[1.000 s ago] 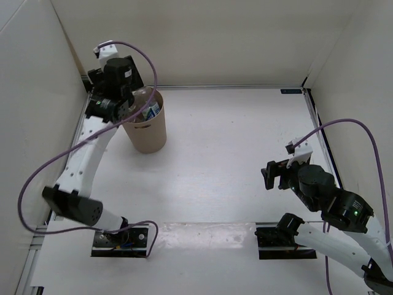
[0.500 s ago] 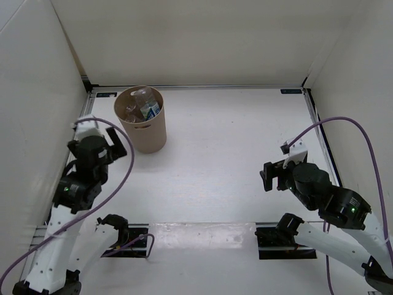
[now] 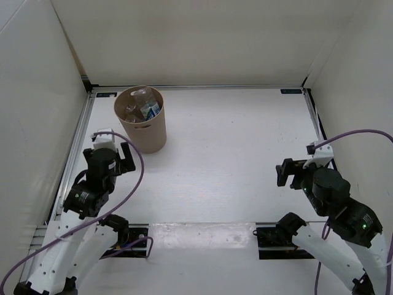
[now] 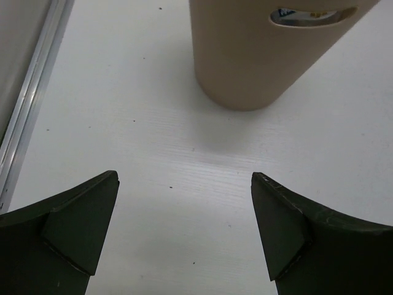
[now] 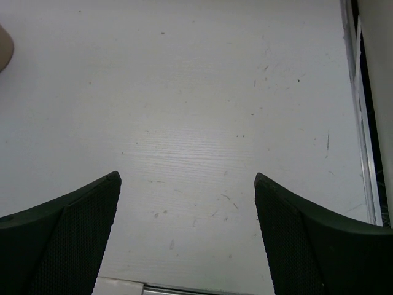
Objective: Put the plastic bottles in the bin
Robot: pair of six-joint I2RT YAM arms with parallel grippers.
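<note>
The tan bin stands at the table's back left. Clear plastic bottles with blue labels lie inside it; no orange bottle shows. My left gripper is open and empty, well above the table near the left side, a little in front of the bin. In the left wrist view the bin fills the top, with a blue label showing through its handle slot, and my fingers stand wide apart. My right gripper is open and empty at the right front.
White walls close in the table on three sides. A metal rail runs along the left edge and another along the right. In the right wrist view the rail sits at the right and bare tabletop lies between the fingers.
My left arm has pulled back from above the bin to well above the table near the left front. My right arm has shifted slightly right.
</note>
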